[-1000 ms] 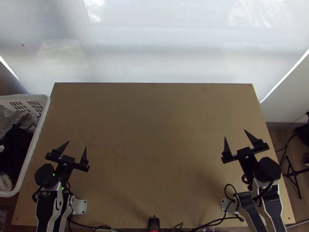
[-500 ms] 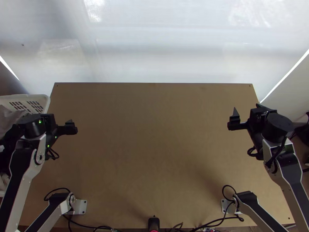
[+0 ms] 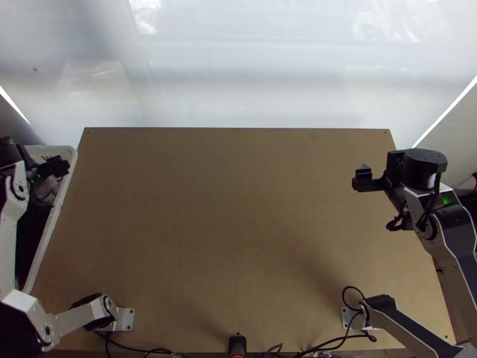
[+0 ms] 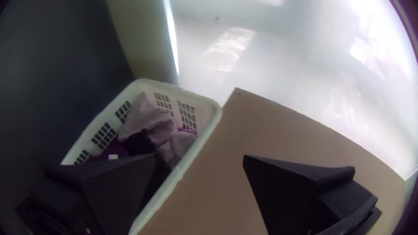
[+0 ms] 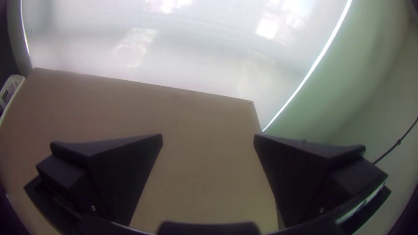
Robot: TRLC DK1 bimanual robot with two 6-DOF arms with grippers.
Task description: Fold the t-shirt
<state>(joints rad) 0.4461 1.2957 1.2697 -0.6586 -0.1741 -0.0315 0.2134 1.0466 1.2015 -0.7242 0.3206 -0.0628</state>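
Top view: at nine o'clock of the table [image 3: 238, 215], a white slatted laundry basket [image 3: 70, 179] stands beside the edge, and the left gripper [image 3: 52, 167] is over it, towards ten o'clock. Left wrist view: that gripper's jaws are released, spread well apart, with nothing between them. Bunched in the basket lie pale lilac cloth [image 4: 150, 119], black cloth [image 4: 140, 141] and purple cloth [image 4: 114, 150]; which of them is the t-shirt, I cannot tell. The basket's raised rim stands in the way between these clothes and the tabletop.

Towards three o'clock, the right gripper [image 3: 381, 176] hangs near the table's side, its jaws likewise released and wide apart in the right wrist view, gripping nothing. At twelve o'clock, a whitish translucent sheet [image 3: 238, 77] spans the far side. At six, a small black device [image 3: 237, 345] sits at the near edge; dark cables [image 3: 338, 341] run towards five, where they loop beside the right arm's base plate [image 3: 347, 317].
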